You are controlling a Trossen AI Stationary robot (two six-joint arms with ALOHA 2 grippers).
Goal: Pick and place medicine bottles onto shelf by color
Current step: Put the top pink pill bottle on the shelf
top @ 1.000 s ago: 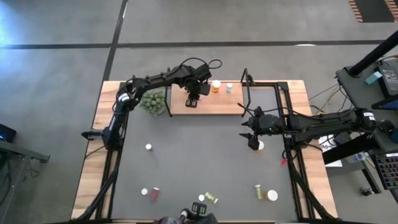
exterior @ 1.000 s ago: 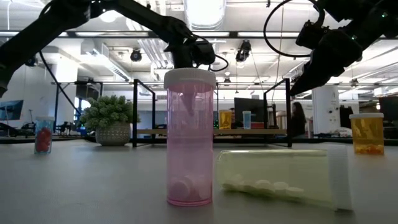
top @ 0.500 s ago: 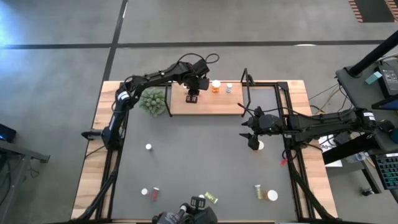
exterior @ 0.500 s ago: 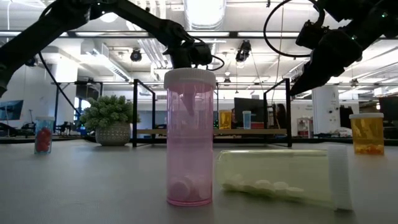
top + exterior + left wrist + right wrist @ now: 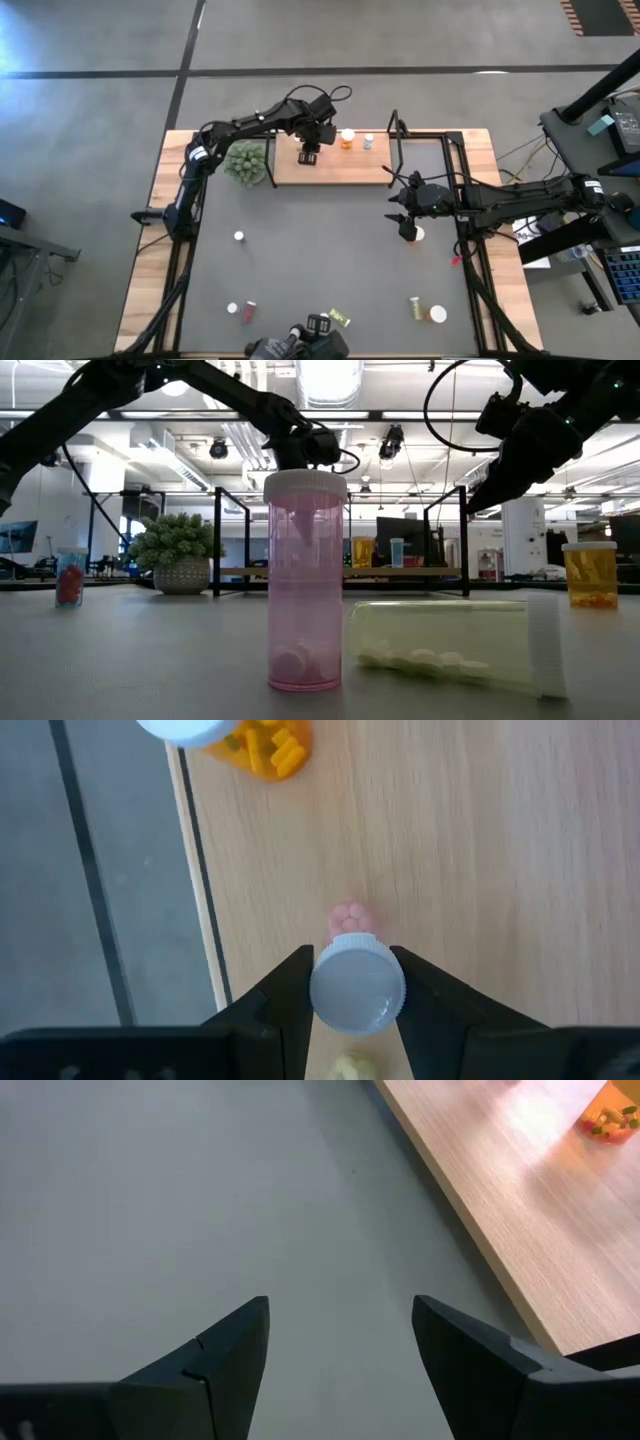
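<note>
My left gripper [image 5: 309, 155] [image 5: 352, 970] is over the left part of the wooden shelf [image 5: 350, 170], shut on a small pink medicine bottle [image 5: 352, 923] with a white cap. An orange bottle [image 5: 347, 138] [image 5: 262, 737] and a small pale bottle [image 5: 368, 142] stand on the shelf's far edge. My right gripper [image 5: 405, 228] [image 5: 340, 1305] hangs open above the grey mat, just off the shelf's right end, next to a white-capped bottle [image 5: 419, 234]. More bottles are scattered on the mat toward its near edge. My left gripper pinches the pink bottle at its white cap [image 5: 357, 988] between the two fingers, one on each side. The fingers come steeply from above. The bottle hangs upright below them. Whether its base touches the shelf I cannot tell.
A spiky green plant [image 5: 247, 160] stands at the shelf's left end, and black frame uprights [image 5: 397, 140] rise at its short ends. On the mat are loose bottles [image 5: 239, 236] [image 5: 250, 310] [image 5: 340, 318] [image 5: 413, 305] [image 5: 438, 313]. A dark object [image 5: 305, 342] sits at the near edge.
</note>
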